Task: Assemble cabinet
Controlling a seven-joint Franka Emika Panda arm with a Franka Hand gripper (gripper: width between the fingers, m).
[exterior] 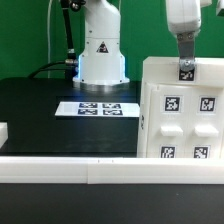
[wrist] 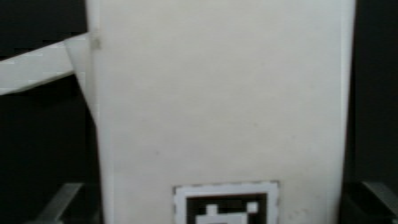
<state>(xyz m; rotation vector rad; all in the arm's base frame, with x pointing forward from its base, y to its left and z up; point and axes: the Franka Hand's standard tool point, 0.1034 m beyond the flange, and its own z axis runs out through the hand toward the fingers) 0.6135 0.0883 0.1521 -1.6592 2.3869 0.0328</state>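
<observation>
The black table (exterior: 40, 120) fills the middle of the exterior view. The cabinet box (exterior: 180, 110), white with square tags, stands upright at the frame's right. The arm's white base (exterior: 102, 50) sits at upper centre, the marker board (exterior: 98, 107) flat before it. The gripper (exterior: 186, 68) meets the box's top edge at upper right; its jaws clamp it. The wrist view is nearly filled by a white tagged panel (wrist: 222, 100).
</observation>
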